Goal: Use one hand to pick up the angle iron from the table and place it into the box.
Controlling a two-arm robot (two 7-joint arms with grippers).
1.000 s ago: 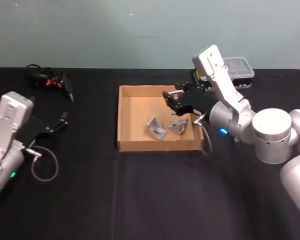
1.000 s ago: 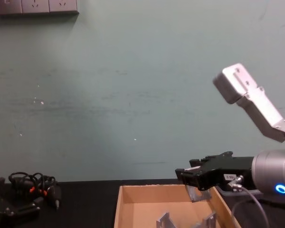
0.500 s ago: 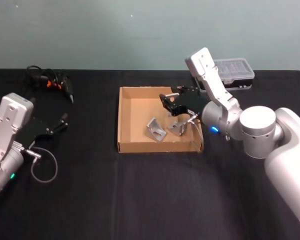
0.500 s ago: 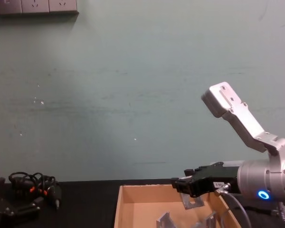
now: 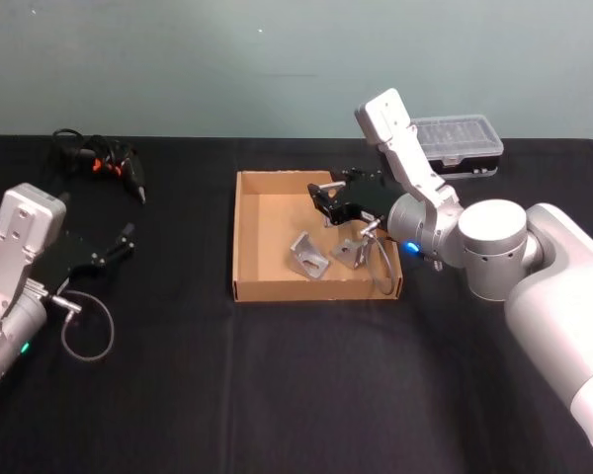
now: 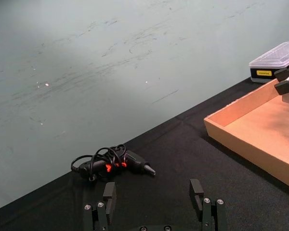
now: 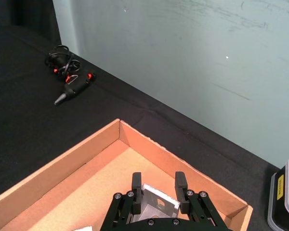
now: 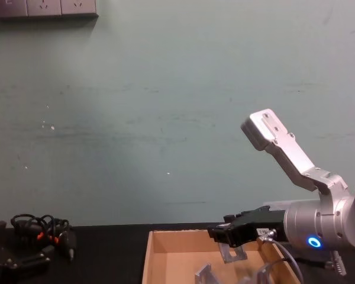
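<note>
My right gripper [image 5: 328,203] hangs over the back right part of the tan cardboard box [image 5: 235,237], shut on a grey angle iron [image 7: 156,204]. In the chest view the angle iron [image 8: 233,253] dangles under the black fingers, just above the box [image 8: 177,242] floor. Two more angle irons [image 5: 309,255] [image 5: 351,252] lie inside the box near its front wall. My left gripper [image 5: 127,237] rests low over the black table [image 5: 277,375] at the far left, open and holding nothing; its fingers [image 6: 196,191] stand wide apart.
A black cabled tool with orange marks [image 5: 101,161] lies at the back left of the table. A clear-lidded black plastic case [image 5: 462,143] sits behind the box on the right. My right arm's big silver elbow [image 5: 494,247] sits right of the box.
My right gripper has carried the angle iron leftward and lower, from the box's right wall to inside its back right area. The left arm has not moved.
</note>
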